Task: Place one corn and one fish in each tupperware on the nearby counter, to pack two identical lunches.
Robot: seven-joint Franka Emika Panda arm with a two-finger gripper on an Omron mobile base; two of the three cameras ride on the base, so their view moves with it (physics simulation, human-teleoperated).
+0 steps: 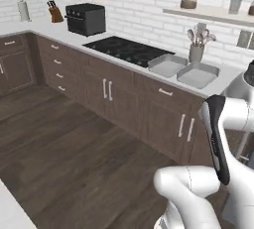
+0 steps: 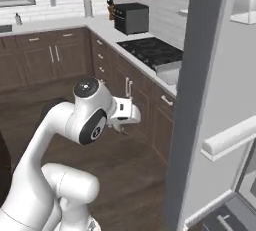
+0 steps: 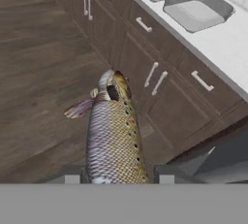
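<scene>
We see the fish (image 3: 115, 136) clamped between the two fingertips of the gripper (image 3: 118, 179), its body running straight out from the claw, up in the air over the wooden floor (image 3: 38, 72). Beyond it, two empty trays (image 3: 197, 9) sit side by side on the counter (image 3: 227, 48), well apart from the fish.

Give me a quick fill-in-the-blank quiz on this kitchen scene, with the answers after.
1. The end effector is shut on a ____.
2. Both tupperware trays are ____.
3. The trays sit on the counter beside the black ____.

Missing words: fish; empty; cooktop.
</scene>
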